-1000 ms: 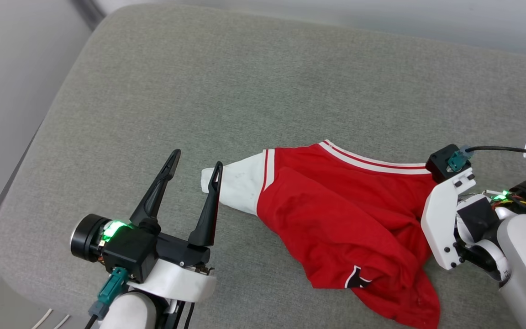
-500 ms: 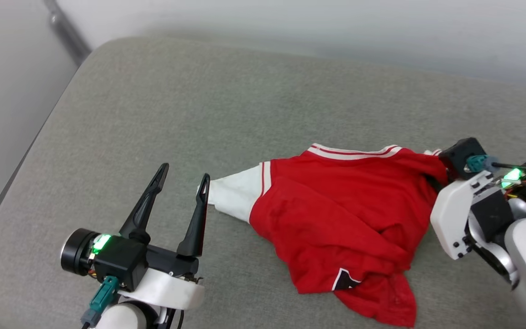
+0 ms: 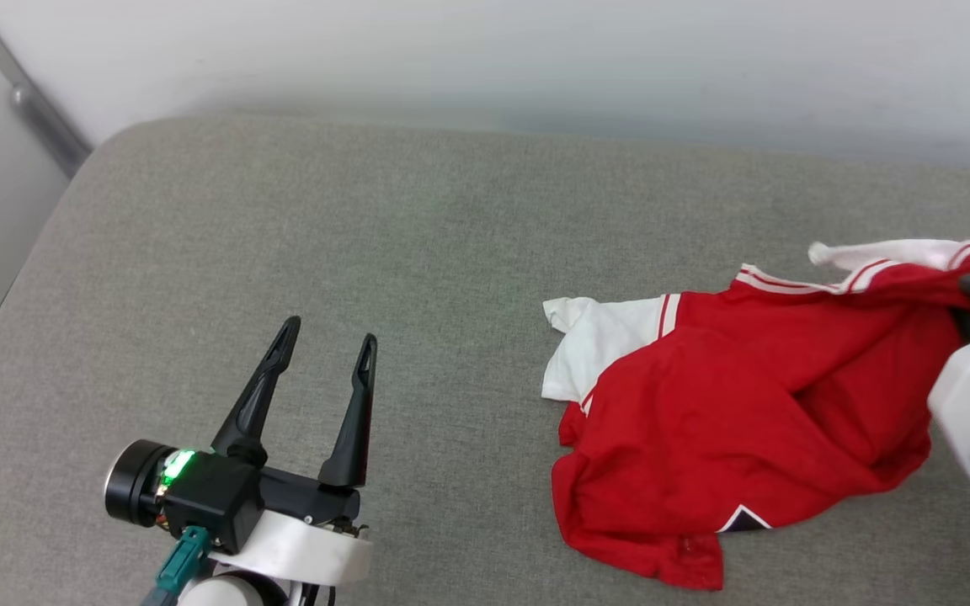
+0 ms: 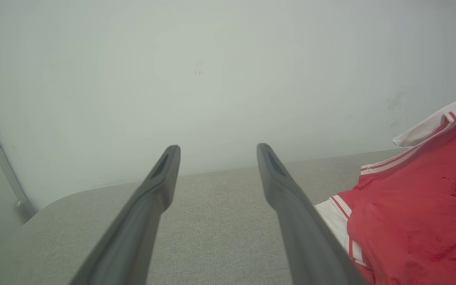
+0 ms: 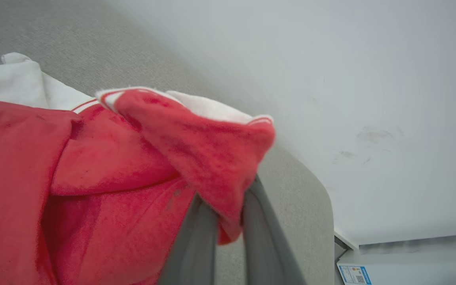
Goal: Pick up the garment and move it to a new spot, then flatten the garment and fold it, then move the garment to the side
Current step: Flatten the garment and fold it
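Fabric of the garment (image 3: pixel 738 421) sits clamped in the right tool (image 5: pixel 223 233), just clenched; the rest trails beside it, dragged well clear of the released, empty left tool (image 3: pixel 329 332). Relocation looks underway.

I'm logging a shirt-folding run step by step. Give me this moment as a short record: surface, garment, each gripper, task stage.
surface: grey padded surface, pale wall behind it
garment: red jersey shirt, crumpled and unfolded; its white sleeve lies on the padding
left gripper: open, empty, apart from the shirt, on its left
right gripper: shut on a bunched red fold at the shirt's right end
stage: shirt gripped for moving; flattening and folding not yet done
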`<state>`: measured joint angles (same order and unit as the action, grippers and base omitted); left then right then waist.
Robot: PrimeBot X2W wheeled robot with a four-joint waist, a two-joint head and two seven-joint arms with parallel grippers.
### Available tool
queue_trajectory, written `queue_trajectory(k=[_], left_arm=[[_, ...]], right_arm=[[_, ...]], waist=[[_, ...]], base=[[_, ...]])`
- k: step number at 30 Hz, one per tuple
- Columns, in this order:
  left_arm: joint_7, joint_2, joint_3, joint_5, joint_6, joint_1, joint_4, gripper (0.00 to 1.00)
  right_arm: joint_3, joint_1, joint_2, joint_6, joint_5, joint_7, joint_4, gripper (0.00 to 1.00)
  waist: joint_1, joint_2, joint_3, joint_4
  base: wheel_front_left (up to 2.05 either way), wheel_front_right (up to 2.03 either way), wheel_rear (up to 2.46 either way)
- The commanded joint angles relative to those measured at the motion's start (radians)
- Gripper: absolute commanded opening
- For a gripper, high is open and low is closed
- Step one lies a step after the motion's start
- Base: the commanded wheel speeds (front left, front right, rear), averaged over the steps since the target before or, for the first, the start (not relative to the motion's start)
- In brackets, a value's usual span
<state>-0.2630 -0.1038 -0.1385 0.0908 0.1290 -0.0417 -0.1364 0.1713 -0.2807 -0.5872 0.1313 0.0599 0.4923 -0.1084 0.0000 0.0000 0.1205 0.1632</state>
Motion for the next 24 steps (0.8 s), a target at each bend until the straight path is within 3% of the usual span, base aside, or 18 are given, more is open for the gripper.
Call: queue_trajectory(k=[1,10,21,22,23,24], left_arm=[[-0.003,0.001,-0.005,-0.004,0.001,-0.013,0.001,1.00],[-0.003,0.001,-0.035,0.008,0.001,-0.064,0.013,1.00],[-0.003,-0.001,-0.059,0.013,0.001,-0.087,0.034,1.00],[-0.003,-0.002,-0.059,0.012,0.001,-0.089,0.036,1.00],[-0.003,-0.003,-0.058,0.011,0.001,-0.090,0.038,1.00],[-0.003,-0.005,-0.057,0.011,0.001,-0.091,0.039,1.00]], right_arm=[[-0.027,0.003,0.004,-0.001,0.001,0.018,0.008,0.00],[-0.123,-0.066,-0.033,-0.001,-0.112,0.094,0.210,0.00],[-0.016,-0.158,0.035,-0.001,-0.059,0.081,0.507,0.03],[-0.012,-0.168,0.041,-0.001,-0.053,0.067,0.528,0.41],[-0.013,-0.176,0.049,-0.001,-0.046,0.051,0.549,1.00],[-0.016,-0.183,0.061,-0.001,-0.035,0.033,0.566,1.00]], waist=[[0.0000,0.0000,0.024,0.009],[0.0000,0.0000,0.107,0.086],[0.0000,0.0000,0.148,0.141],[0.0000,0.0000,0.148,0.140],[0.0000,0.0000,0.145,0.138],[0.0000,0.0000,0.141,0.134]], base=[[0.00,0.00,0.00],[0.00,0.00,0.00],[0.00,0.00,0.00],[0.00,0.00,0.00],[0.00,0.00,0.00],[0.00,0.00,0.00]])
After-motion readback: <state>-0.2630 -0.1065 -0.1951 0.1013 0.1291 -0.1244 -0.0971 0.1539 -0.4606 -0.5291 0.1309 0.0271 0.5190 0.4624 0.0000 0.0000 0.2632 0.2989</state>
